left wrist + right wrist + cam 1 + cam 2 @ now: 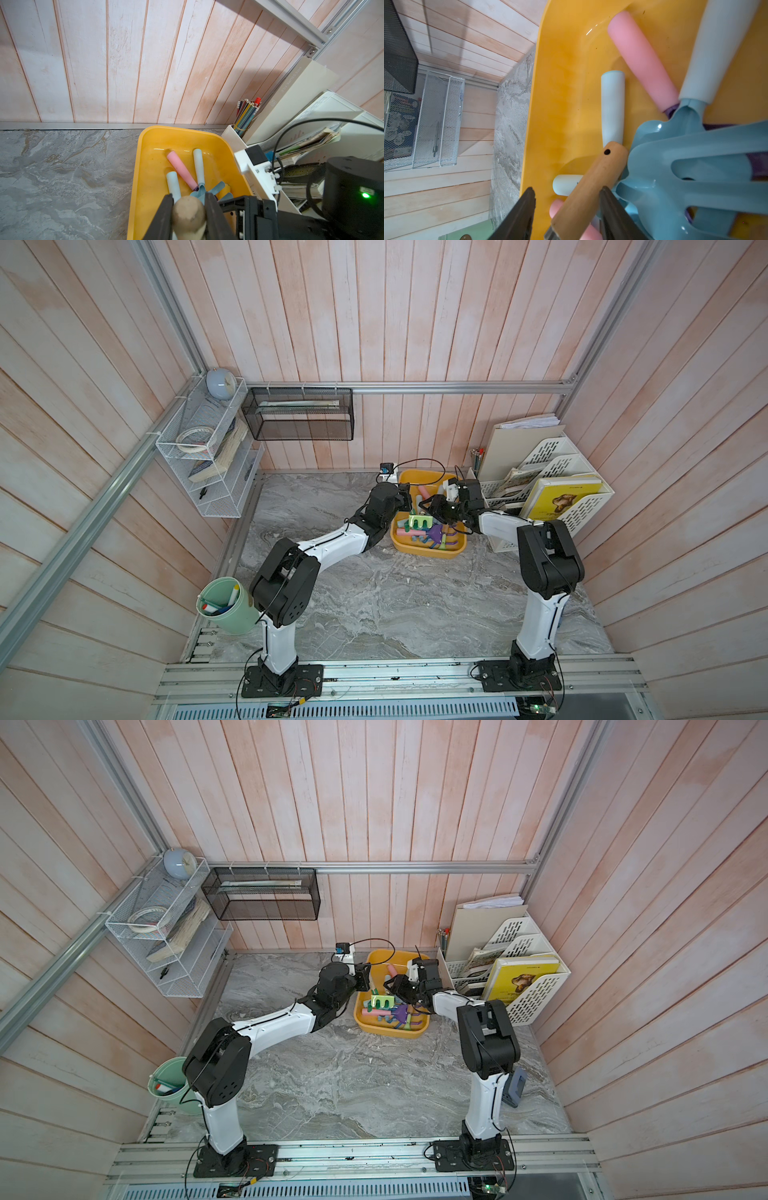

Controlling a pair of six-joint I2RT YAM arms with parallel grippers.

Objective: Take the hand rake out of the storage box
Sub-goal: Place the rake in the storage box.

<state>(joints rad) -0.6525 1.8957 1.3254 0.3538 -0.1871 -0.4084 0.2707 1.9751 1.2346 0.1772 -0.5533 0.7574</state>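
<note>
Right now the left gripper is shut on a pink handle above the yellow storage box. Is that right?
Not quite. The left wrist view shows the left gripper shut on a wooden handle above the yellow storage box. The pink handle lies loose inside the box.
</note>
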